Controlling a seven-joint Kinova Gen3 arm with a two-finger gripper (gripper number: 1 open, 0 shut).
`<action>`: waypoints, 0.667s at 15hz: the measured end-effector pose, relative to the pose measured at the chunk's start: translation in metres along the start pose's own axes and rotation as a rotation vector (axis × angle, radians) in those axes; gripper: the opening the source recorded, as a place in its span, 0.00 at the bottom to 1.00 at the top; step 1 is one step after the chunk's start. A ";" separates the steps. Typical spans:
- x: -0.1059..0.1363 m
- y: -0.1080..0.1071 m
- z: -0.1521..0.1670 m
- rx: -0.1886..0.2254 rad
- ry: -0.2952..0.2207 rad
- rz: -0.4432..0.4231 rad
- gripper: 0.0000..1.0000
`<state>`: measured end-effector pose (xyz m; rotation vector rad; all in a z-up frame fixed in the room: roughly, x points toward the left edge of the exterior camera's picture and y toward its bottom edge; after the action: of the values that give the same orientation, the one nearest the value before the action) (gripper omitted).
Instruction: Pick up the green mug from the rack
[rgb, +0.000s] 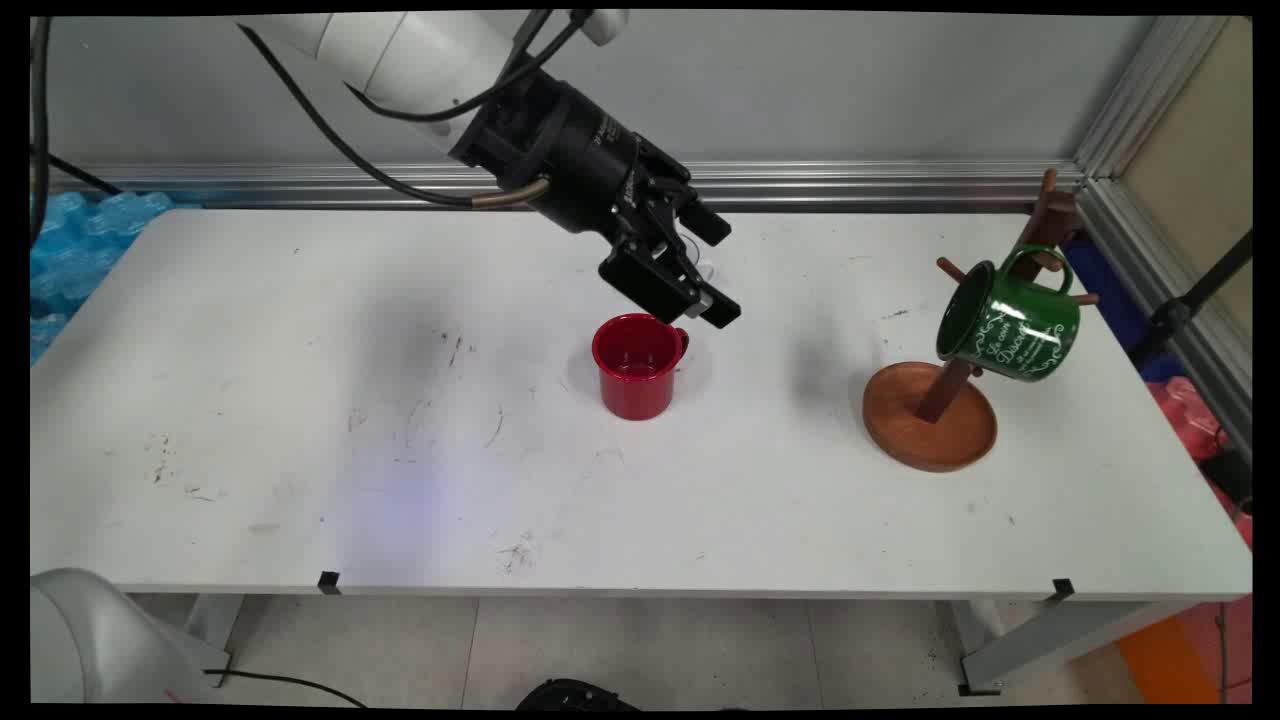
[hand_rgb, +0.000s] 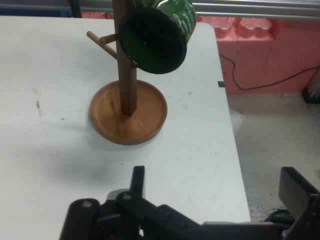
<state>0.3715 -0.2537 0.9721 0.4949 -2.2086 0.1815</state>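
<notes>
My black gripper (rgb: 718, 268) hangs open just above and behind a red mug (rgb: 637, 365), close to the mug's handle side, with nothing between its fingers. The mug stands upright near the middle of the white table (rgb: 300, 400). To the right stands a wooden mug tree (rgb: 930, 425) on a round base, and a green mug (rgb: 1010, 330) with white lettering hangs tilted from one of its pegs. In the hand view the gripper (hand_rgb: 217, 187) points toward the mug tree (hand_rgb: 129, 112) and the green mug (hand_rgb: 152, 32), whose dark mouth faces the camera. The red mug does not show there.
Blue bubble wrap (rgb: 80, 240) lies off the table's far left corner. A metal rail (rgb: 850, 185) runs along the wall behind. Pink padding (hand_rgb: 270, 50) and a cable lie past the table's right edge, near a black stand (rgb: 1200, 290).
</notes>
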 end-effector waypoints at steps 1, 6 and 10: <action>0.001 -0.001 0.002 0.003 0.002 -0.005 1.00; 0.010 -0.004 0.018 0.007 0.033 -0.036 1.00; 0.022 -0.008 0.039 -0.012 0.075 -0.062 1.00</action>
<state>0.3340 -0.2790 0.9643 0.5413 -2.1171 0.1514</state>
